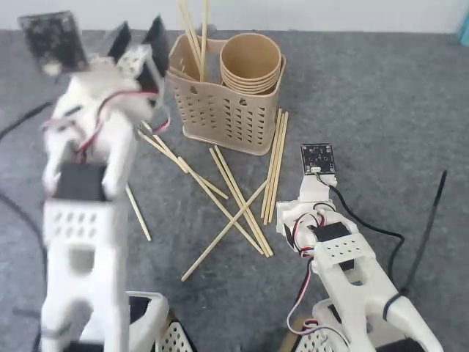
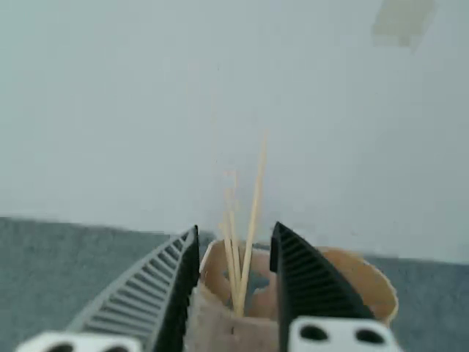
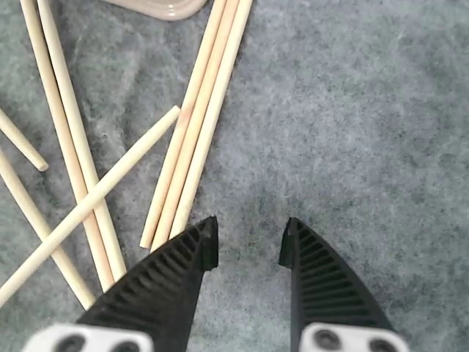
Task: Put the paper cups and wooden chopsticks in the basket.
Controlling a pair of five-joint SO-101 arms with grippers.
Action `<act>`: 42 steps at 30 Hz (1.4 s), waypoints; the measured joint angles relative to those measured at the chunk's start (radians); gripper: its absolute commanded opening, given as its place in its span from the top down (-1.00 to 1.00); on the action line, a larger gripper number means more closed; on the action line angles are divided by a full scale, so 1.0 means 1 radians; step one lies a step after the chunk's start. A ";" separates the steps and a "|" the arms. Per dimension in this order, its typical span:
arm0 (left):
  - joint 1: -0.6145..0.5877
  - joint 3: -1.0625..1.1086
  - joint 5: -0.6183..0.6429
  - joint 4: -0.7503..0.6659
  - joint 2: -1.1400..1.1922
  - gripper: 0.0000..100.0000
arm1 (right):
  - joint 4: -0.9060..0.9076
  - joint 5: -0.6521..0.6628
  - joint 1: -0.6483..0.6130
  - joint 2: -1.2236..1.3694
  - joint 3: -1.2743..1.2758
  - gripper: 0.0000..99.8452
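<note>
closest to us, our right claw [image 3: 249, 246] points down at the grey mat [image 3: 352, 132]. its two fingers are apart and hold nothing. just beside it lie three sticks [image 3: 198, 125] side by side, and their far ends reach the foot of the basket [image 1: 220, 114].

a bit farther out, more wooden chopsticks [image 1: 234, 198] lie spread on the mat, and some cross over each other.

we think these sticks are very light, thin and stiff. they are smooth and round, so they may roll or slip out of a pinch. they lie flat on a soft mat, so the fingers need to press down around one. we would grab a stick near its middle so that it does not tip. we would take one that is not under another.

farther back stands the basket. the paper cups [image 1: 250, 62] sit stacked inside it, next to a few standing sticks [image 1: 192, 37]. cups like these squash easily.

farthest off, our left claw [image 2: 236, 231] is up high beside the basket, fingers apart and empty.
</note>
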 measured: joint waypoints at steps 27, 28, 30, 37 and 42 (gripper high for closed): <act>-0.420 1.059 0.000 -0.313 -0.173 0.70 | 0.000 -0.161 0.110 0.000 -0.011 0.68; -0.419 1.060 0.005 -0.313 -0.173 0.70 | 0.000 -0.161 0.110 0.000 -0.023 0.68; -0.417 1.060 0.000 -0.313 -0.173 0.70 | 0.000 -0.164 0.103 0.000 -0.044 0.68; -0.419 1.060 0.000 -0.313 -0.173 0.70 | 0.000 -0.161 0.068 0.000 -0.123 0.69; -0.419 1.060 0.000 -0.313 -0.173 0.70 | -0.005 -0.149 0.025 0.127 -0.249 0.69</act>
